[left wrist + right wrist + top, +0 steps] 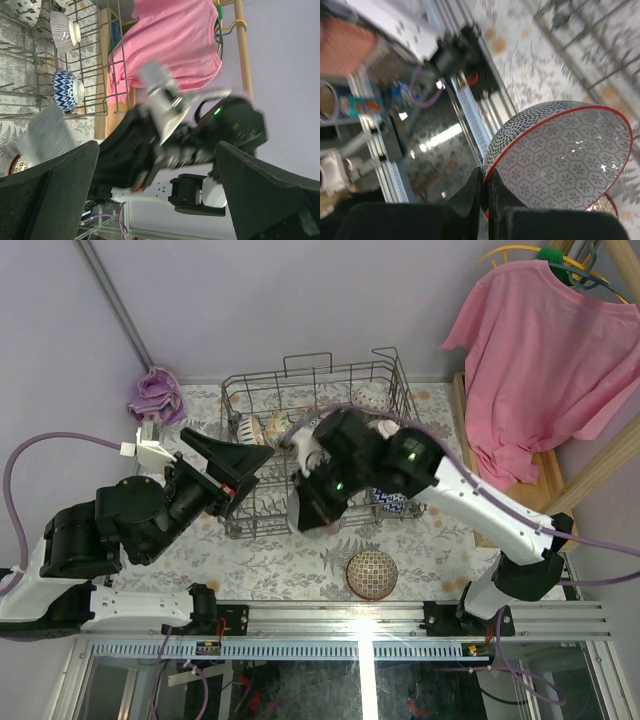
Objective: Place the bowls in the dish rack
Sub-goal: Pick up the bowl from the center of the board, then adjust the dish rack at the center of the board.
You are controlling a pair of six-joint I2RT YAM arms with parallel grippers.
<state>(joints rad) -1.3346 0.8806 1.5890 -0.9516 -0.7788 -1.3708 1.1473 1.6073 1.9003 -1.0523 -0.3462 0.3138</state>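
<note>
Right gripper (483, 189) pinches the red rim of a hexagon-patterned bowl (560, 160), seemingly above the front of the rack (310, 375), though blur hides detail. Left gripper (245, 455) is spread and empty. The thin rim grip risks the bowl swinging, slipping or striking wires.

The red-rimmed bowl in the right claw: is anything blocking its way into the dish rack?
Nothing visible does. The red-rimmed bowl, pinched by the right gripper, hangs at the near edge of the dish rack. The open left gripper sits to its left, the blue zigzag bowl farther right.
</note>
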